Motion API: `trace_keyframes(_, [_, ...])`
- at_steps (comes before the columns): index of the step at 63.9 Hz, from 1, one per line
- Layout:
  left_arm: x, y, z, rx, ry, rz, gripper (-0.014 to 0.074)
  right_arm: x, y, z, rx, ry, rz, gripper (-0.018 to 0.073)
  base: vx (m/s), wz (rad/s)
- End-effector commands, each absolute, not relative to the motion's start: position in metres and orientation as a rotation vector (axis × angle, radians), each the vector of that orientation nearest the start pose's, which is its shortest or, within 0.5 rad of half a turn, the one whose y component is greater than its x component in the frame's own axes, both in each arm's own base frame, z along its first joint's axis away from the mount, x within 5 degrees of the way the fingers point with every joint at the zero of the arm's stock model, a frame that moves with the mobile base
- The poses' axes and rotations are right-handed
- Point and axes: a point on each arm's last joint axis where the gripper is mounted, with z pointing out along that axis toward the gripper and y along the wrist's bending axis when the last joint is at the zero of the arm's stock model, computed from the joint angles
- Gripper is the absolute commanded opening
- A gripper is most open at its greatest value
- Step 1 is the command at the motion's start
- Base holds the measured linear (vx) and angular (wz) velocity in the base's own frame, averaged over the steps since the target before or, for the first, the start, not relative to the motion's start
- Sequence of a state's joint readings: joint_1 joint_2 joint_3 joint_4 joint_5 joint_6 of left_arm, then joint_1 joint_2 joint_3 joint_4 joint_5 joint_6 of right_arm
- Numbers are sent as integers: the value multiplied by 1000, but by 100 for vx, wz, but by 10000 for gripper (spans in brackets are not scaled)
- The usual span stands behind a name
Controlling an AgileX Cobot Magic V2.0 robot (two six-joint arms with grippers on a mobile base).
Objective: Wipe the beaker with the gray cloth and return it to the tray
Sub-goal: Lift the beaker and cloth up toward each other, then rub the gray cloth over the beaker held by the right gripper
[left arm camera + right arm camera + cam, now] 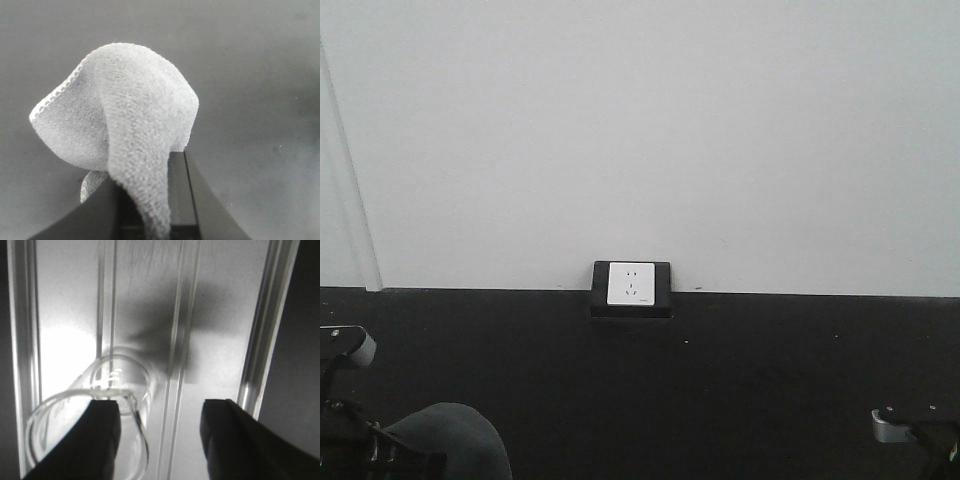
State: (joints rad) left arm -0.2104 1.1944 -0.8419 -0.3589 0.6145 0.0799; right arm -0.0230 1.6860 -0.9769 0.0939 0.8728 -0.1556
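Plainly, the gray cloth [130, 110] is pinched between the closed jaws of the left gripper [147, 200] and bulges above them over a dark surface [260, 75]. The jaws of the right gripper [160, 435] are spread wide, with nothing clamped. The glass beaker [120, 377] is seen beside one jaw, resting on the white tray [65, 315].

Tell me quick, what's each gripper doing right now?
Left gripper: shut on the gray cloth.
Right gripper: open, at the beaker on the tray, not clamping it.
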Motion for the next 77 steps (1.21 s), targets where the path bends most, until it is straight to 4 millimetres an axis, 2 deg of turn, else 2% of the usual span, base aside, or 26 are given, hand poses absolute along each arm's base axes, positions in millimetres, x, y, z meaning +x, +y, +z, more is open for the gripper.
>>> trace_keyframes(1, [230, -70, 306, 75, 2343, -460, -3, 301, 0, 197, -111, 2970, 102, 309, 0, 0])
trace_keyframes(25, [231, -70, 308, 77, 2337, -462, -3, 300, 3, 200, -80, 2960, 153, -14, 0, 0])
trace_keyframes(34, [231, -71, 318, 95, 2342, -473, -3, 298, 4, 213, -137, 2890, 159, -13, 0, 0])
trace_keyframes(45, [234, -76, 347, 120, 2273, -502, -1, 289, 17, 249, -161, 2727, 270, -11, 0, 0])
trace_keyframes(52, [236, -86, 370, 129, 2188, -575, -1, 278, 48, 277, -265, 2572, 365, -11, 0, 0])
trace_keyframes(64, [237, -116, 402, 209, 2084, -736, -1, 257, 122, 307, -372, 2344, 573, -10, 0, 0])
trace_keyframes(72, [234, -134, 407, 256, 2078, -815, 0, 238, 172, 312, -417, 2289, 728, -9, 0, 0])
trace_keyframes(77, [229, -143, 401, 311, 2124, -837, 0, 233, 191, 318, -433, 2232, 771, -9, 0, 0])
